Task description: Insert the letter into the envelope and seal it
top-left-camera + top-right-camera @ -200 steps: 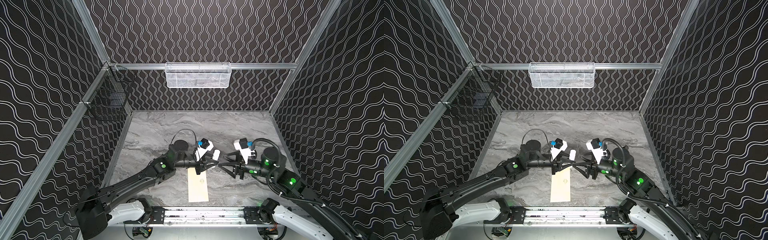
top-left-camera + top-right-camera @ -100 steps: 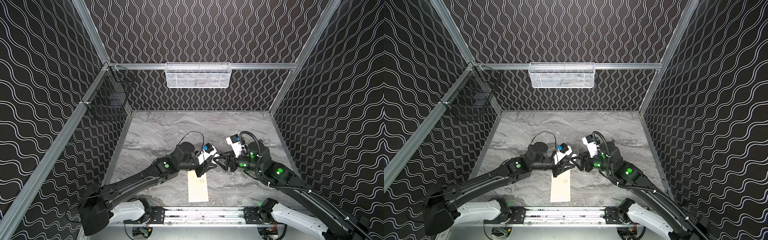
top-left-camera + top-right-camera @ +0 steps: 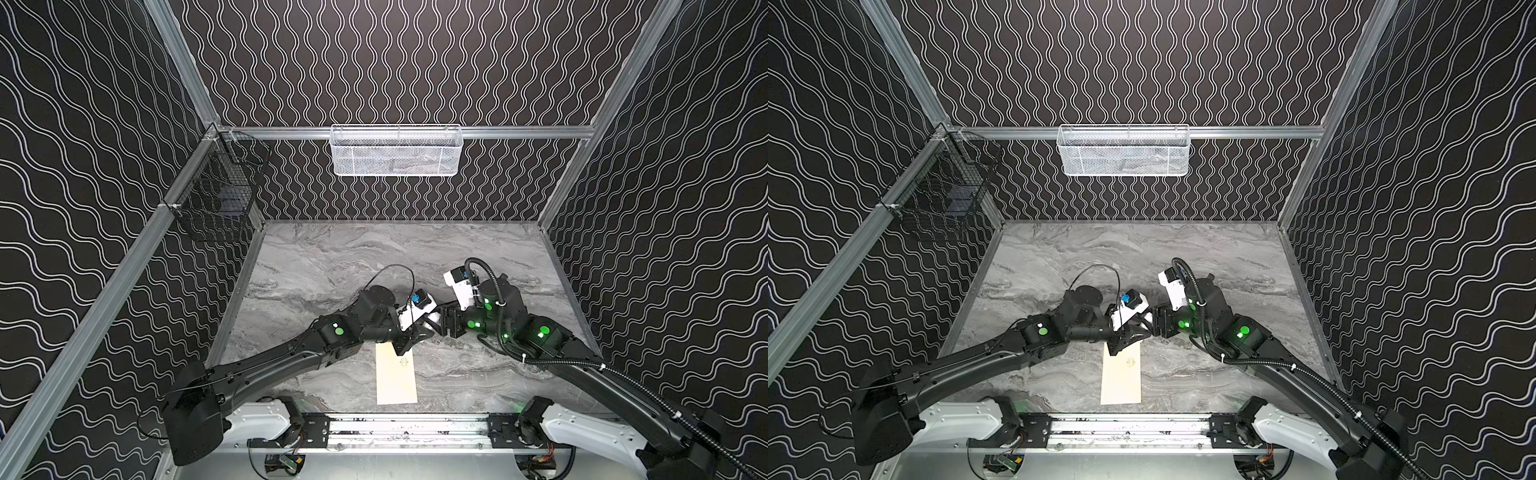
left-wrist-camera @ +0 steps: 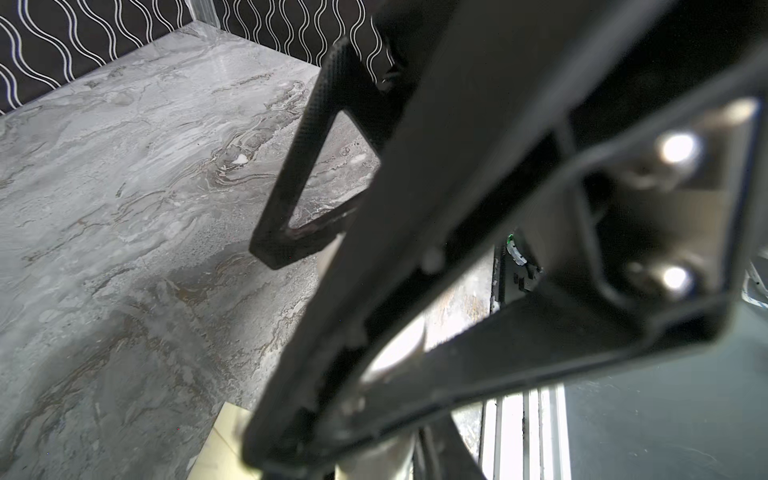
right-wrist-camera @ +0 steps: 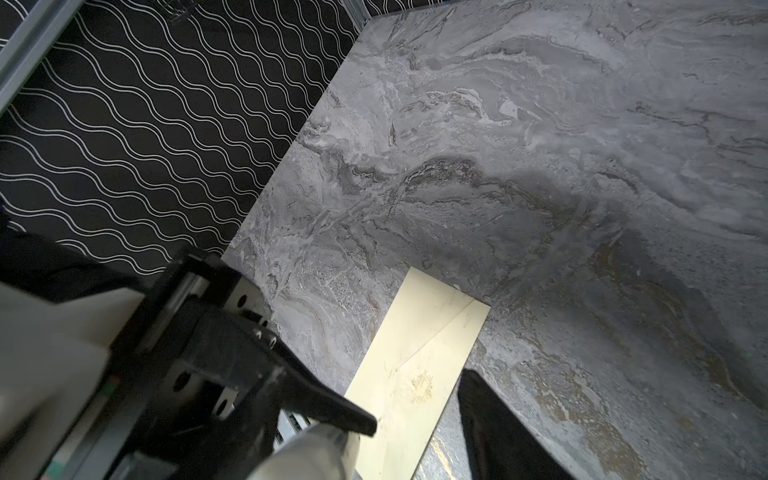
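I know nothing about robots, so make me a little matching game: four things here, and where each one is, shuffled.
Things:
1. envelope
2. white mesh basket
3. black wire basket
4. white stick

Places:
A. hung on the back rail
B. gripped by the left gripper
C. flat on the marble table
D. hung on the left side rail

Pairs: 1-C, 2-A, 3-D, 4-B
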